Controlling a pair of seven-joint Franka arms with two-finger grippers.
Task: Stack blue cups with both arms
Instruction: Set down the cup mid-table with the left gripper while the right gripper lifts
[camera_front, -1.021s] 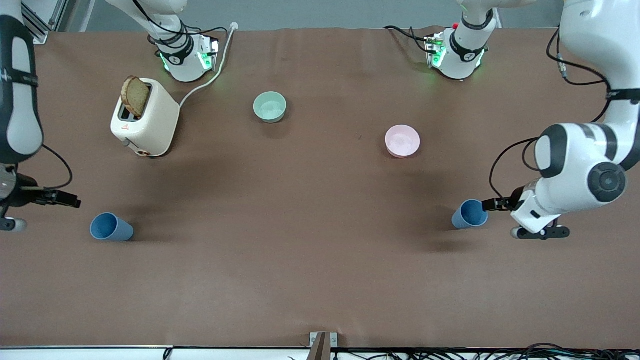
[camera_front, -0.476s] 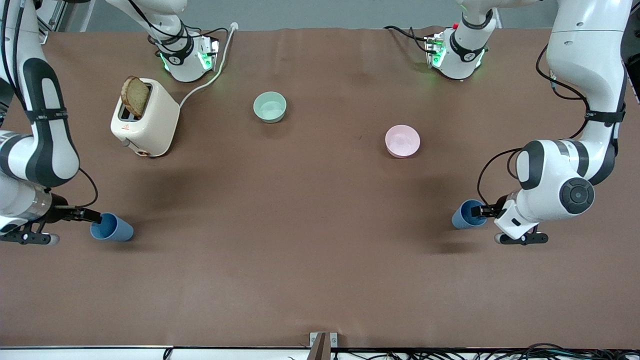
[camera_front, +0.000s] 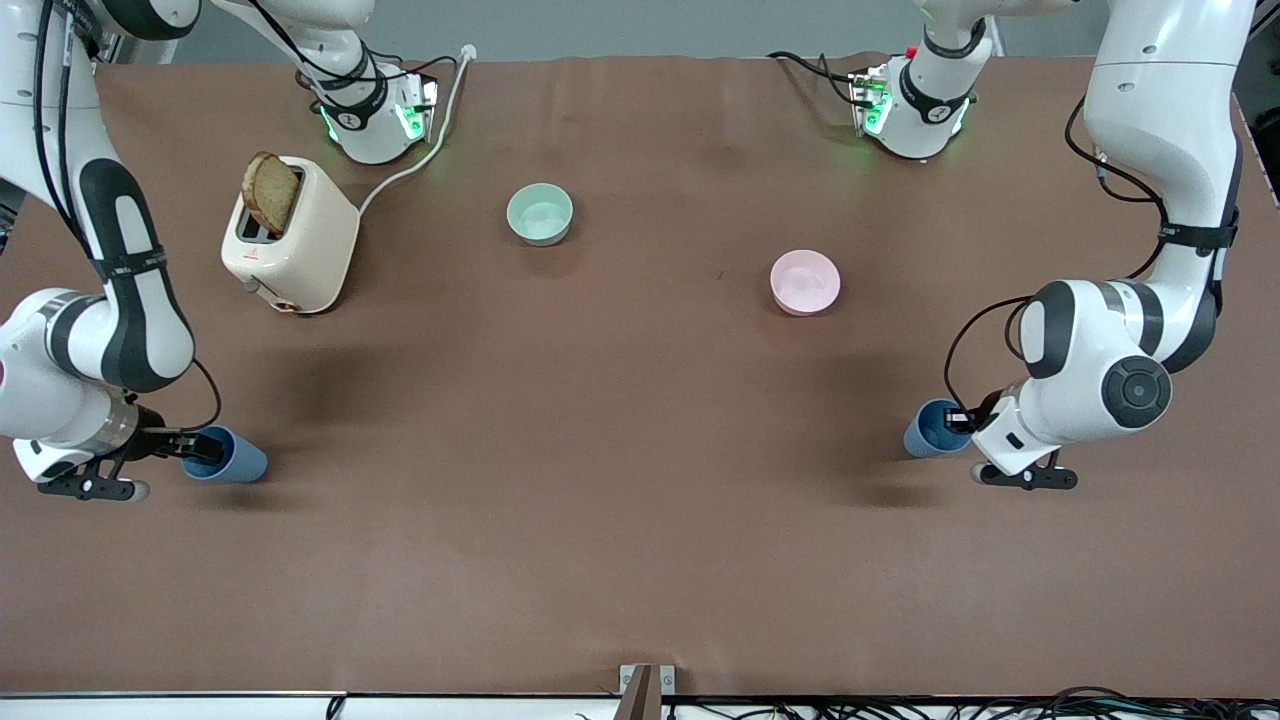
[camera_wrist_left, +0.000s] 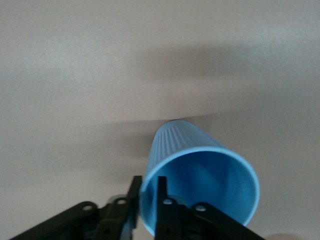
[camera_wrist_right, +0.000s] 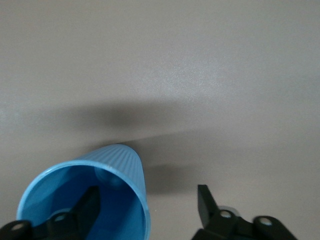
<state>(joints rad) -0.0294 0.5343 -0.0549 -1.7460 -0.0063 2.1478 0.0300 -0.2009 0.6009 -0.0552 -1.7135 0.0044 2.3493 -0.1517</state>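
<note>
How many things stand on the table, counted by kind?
Blue cups: 2, one at the left gripper, one at the right gripper
Bowls: 2, mint-green bowl and pink bowl
Toaster: 1
Bread slice in the toaster: 1
Total: 6

You see both wrist views cut off grippers' bodies; right gripper (camera_wrist_right: 150, 202) hides part of blue cup (camera_wrist_right: 87, 197) rim.

cups (camera_front: 232, 459) blue, seemingly ribbed | bowls (camera_front: 539, 213) mint, pink | toaster (camera_front: 290, 236) cream | table (camera_front: 640, 500) brown
</note>
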